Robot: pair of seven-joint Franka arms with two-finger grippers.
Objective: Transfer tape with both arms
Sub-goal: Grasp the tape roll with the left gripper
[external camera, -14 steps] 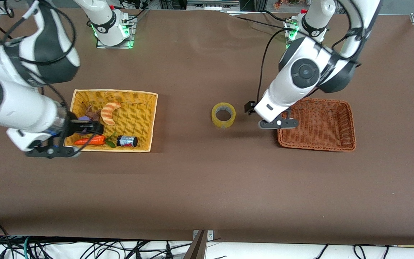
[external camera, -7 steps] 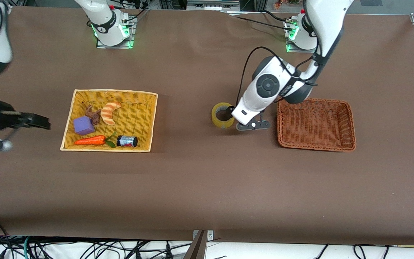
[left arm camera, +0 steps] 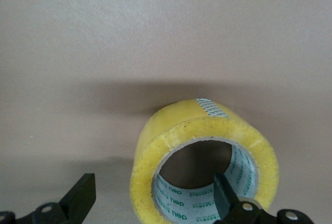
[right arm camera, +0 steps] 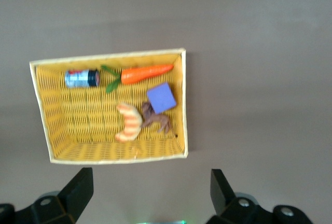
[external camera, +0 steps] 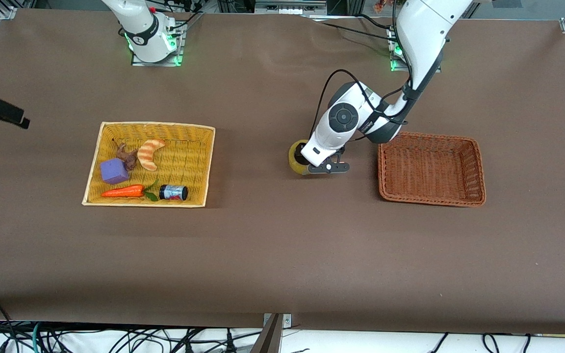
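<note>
Front view: I see the tape (external camera: 297, 159) on the surface (external camera: 272, 255) at centre frame, ungrasped. My left end effector (external camera: 322, 165) straddles its wall, fingers apart; the right end effector (right arm camera: 148, 195), also spread, waits high to the left of the yellow basket (external camera: 203, 164). The whole transfer remains.

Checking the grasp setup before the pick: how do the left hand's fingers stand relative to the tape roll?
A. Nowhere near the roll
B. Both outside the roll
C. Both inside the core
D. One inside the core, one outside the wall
D: the left wrist view shows one finger of the open left hand inside the tape core, the other outside its wall.
</note>
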